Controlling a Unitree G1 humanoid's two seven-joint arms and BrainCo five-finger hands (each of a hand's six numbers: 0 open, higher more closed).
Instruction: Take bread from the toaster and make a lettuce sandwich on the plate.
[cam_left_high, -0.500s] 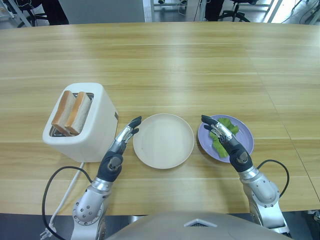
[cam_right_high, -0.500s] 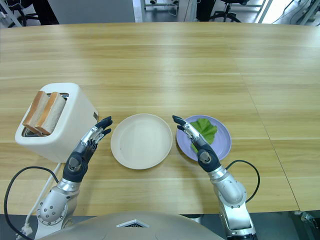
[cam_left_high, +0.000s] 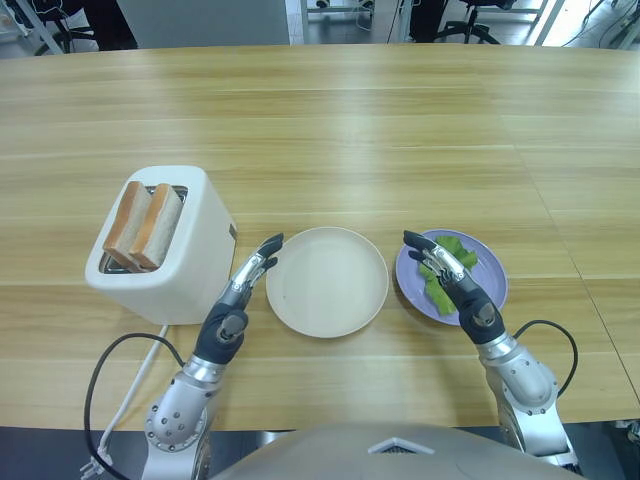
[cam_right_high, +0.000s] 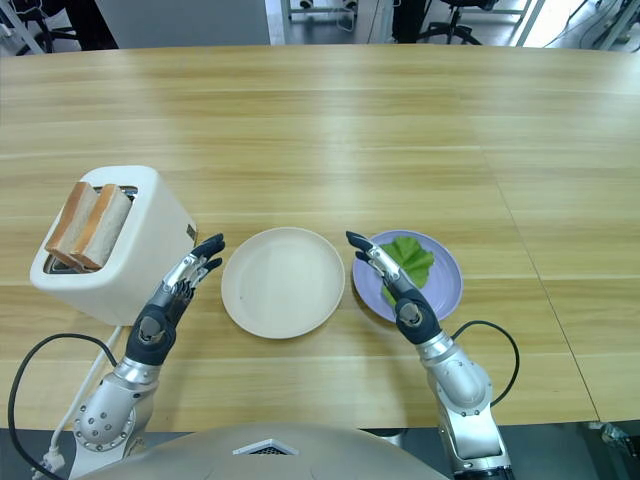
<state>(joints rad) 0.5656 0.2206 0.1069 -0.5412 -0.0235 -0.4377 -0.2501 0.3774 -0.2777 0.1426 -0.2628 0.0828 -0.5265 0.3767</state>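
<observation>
I see two bread slices (cam_left_high: 145, 222) standing in the white toaster (cam_left_high: 170, 275) on the left of the wooden table (cam_left_high: 350, 130). My left hand (cam_left_high: 240, 295), fingers straight and holding nothing, lies between the toaster and the cream plate (cam_left_high: 327, 281). My right hand (cam_left_high: 455, 275), fingers also straight, hovers over lettuce (cam_left_high: 458, 246) on the purple plate (cam_left_high: 497, 285).

Bread slices (cam_left_high: 143, 223): lower halves hidden in the toaster (cam_left_high: 195, 275) slots. Right hand (cam_right_high: 400, 290) covers the middle part of the lettuce (cam_right_high: 412, 255) and purple plate (cam_right_high: 452, 277). Power cord (cam_left_high: 108, 395) cut off at 7 o'clock. Surface (cam_left_high: 320, 130) cropped at 3 and 9 o'clock.
</observation>
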